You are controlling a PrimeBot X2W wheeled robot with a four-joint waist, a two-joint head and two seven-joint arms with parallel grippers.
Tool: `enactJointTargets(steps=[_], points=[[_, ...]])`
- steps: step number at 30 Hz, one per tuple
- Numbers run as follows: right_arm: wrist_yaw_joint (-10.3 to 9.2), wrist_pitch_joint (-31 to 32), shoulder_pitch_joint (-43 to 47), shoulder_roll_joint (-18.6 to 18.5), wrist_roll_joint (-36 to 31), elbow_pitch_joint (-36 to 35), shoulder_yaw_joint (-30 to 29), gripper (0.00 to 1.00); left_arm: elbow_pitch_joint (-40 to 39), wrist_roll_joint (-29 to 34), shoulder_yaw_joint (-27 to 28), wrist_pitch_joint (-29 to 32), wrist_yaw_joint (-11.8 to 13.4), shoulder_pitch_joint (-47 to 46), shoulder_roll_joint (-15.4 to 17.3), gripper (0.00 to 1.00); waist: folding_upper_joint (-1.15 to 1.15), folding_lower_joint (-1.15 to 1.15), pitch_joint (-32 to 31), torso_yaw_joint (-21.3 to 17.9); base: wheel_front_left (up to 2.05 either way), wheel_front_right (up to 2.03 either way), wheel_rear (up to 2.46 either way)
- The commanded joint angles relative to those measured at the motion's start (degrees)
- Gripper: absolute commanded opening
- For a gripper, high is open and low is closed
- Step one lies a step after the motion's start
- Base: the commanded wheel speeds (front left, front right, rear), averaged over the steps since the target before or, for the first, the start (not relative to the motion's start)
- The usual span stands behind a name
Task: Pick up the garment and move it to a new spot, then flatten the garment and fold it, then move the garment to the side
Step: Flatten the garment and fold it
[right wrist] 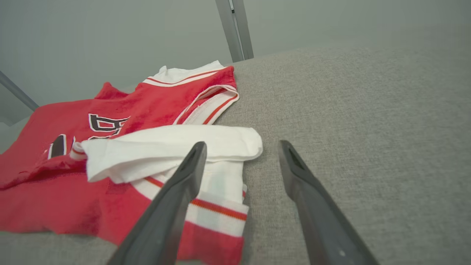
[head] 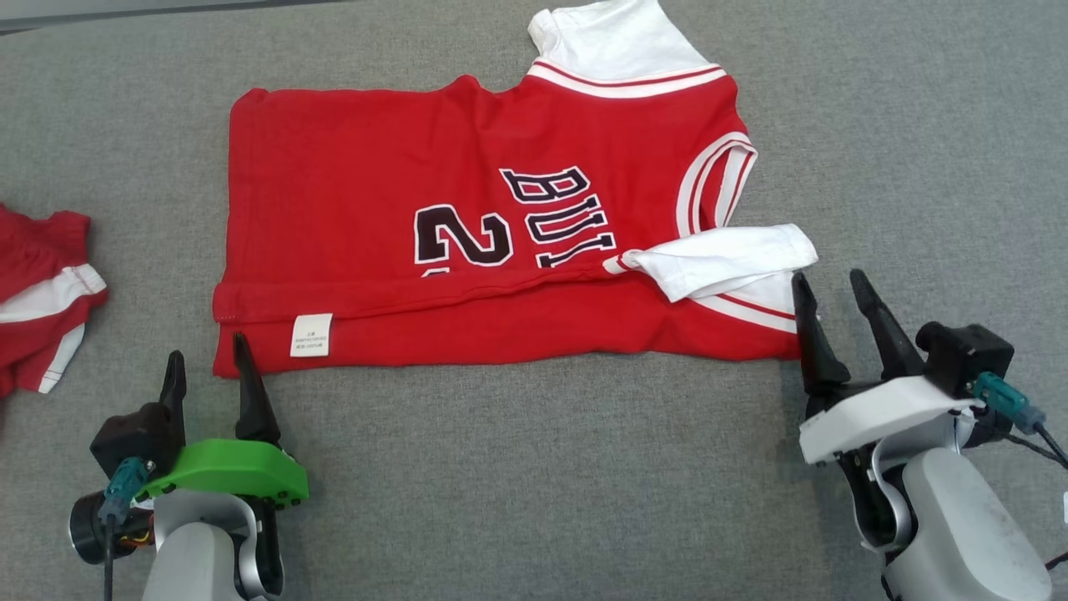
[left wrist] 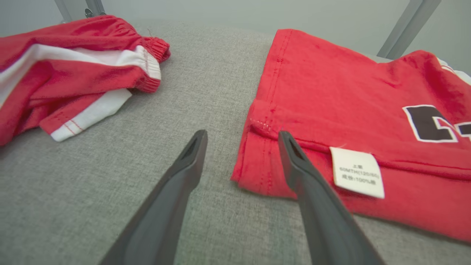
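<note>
Left pincer and right pincer bracket garment corners.

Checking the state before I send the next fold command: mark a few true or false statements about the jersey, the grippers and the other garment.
1. The left gripper and the right gripper both stand open, holding nothing. True.
2. The right gripper clamps the white sleeve. False: its jaws stand open, not closed on it.
3. A white label shows by the near left corner of the jersey. True.
4. The second red garment lies to the right of the jersey. False: it lies to its left.
</note>
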Motion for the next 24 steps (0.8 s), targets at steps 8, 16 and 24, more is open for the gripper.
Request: enactJointTargets(steps=[8, 16, 24], points=[[-0.08, -0.18, 3.95, -1.21, 1.98, 2.68, 2.8, 1.0, 1.15, -0.48, -1.02, 0.01, 0.56, 1.52, 0.36, 1.0, 0.0, 0.0, -0.57, 0.47, 0.0, 0.0, 0.0], [-0.07, -0.03, 2.11, -2.05, 4.1, 6.43, 8.34, 0.44, 4.13, -2.46, -2.63, 0.01, -1.01, 0.42, 0.36, 1.0, 0.0, 0.0, -0.34, 0.99, 0.0, 0.0, 0.0], [-0.08, -0.04, 0.58, -3.35, 5.82, 5.85, 10.35, 0.0, 7.49, -4.22, -2.47, 0.11, -2.11, -0.37, 0.32, 1.0, 0.0, 0.0, -0.18, 0.73, 0.0, 0.0, 0.0]])
